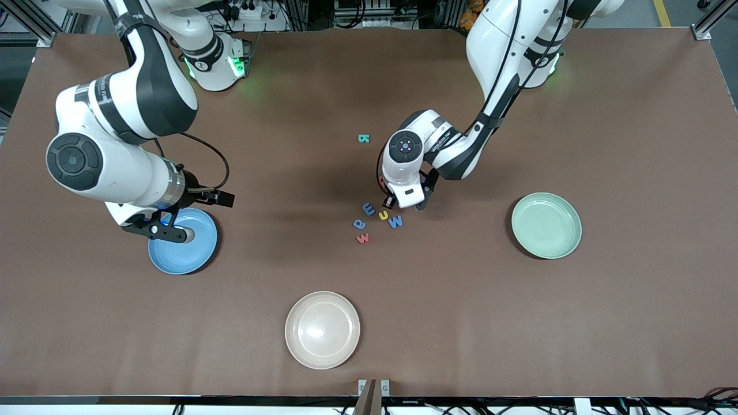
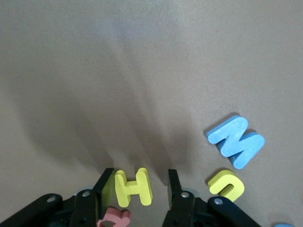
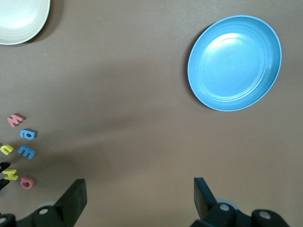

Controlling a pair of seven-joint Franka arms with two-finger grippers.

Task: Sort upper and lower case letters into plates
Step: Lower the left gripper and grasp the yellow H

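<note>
Left gripper (image 2: 137, 187), at the centre of the front view, is down on the table where we see its fingers (image 2: 103, 185) bracketing the yellow H (image 2: 134, 187), with a gap on one side. We see more letters (image 1: 377, 219) just below it. Right gripper (image 1: 166, 227) waits spread wide over the blue plate (image 1: 193, 253) at left; the mint plate (image 1: 546, 225) sits at right.

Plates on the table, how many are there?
3. The blue plate sits at the right arm's end, under the right claw. The mint green plate sits on the left arm's side. The cream plate lies nearest the front camera.
</note>
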